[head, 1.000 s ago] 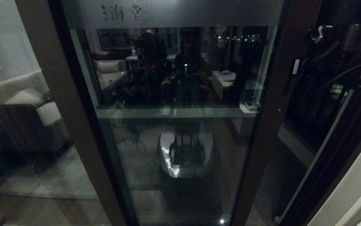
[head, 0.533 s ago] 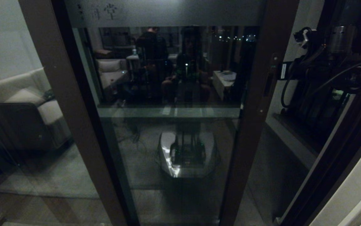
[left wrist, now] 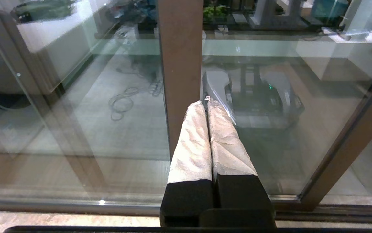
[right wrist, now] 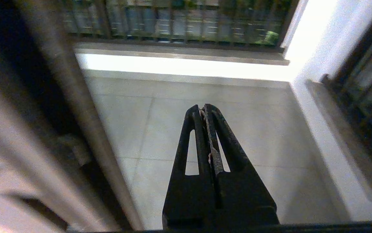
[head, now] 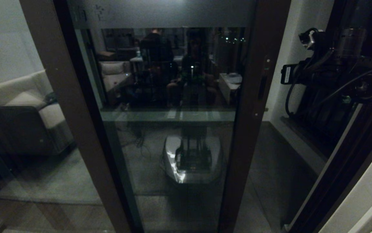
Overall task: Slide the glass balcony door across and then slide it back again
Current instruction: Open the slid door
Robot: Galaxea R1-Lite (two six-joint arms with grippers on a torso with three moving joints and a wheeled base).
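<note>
The glass balcony door [head: 173, 139] has a dark brown frame and a frosted band along its top. Its handle stile [head: 254, 97] carries a slim recessed handle [head: 262, 87]. My right arm [head: 328, 71] reaches into the gap to the right of that stile, at handle height. In the right wrist view my right gripper [right wrist: 202, 108] is shut on nothing, over the balcony floor, with the blurred stile [right wrist: 69, 106] beside it. Whether it touches the door I cannot tell. My left gripper [left wrist: 205, 102], its fingers cloth-wrapped, is shut and empty, just before a brown upright [left wrist: 179, 64].
A fixed brown-framed pane [head: 17, 113] on the left reflects a sofa. A white wall [head: 292, 48] and a dark barred window [head: 322, 116] stand to the right of the gap. A black railing [right wrist: 173, 22] closes off the tiled balcony floor [right wrist: 254, 106]. The robot base's reflection [left wrist: 254, 97] shows in the glass.
The door has slid left, so its handle stile now stands further left and the gap on the right is wider. My right arm has moved left along with it.
</note>
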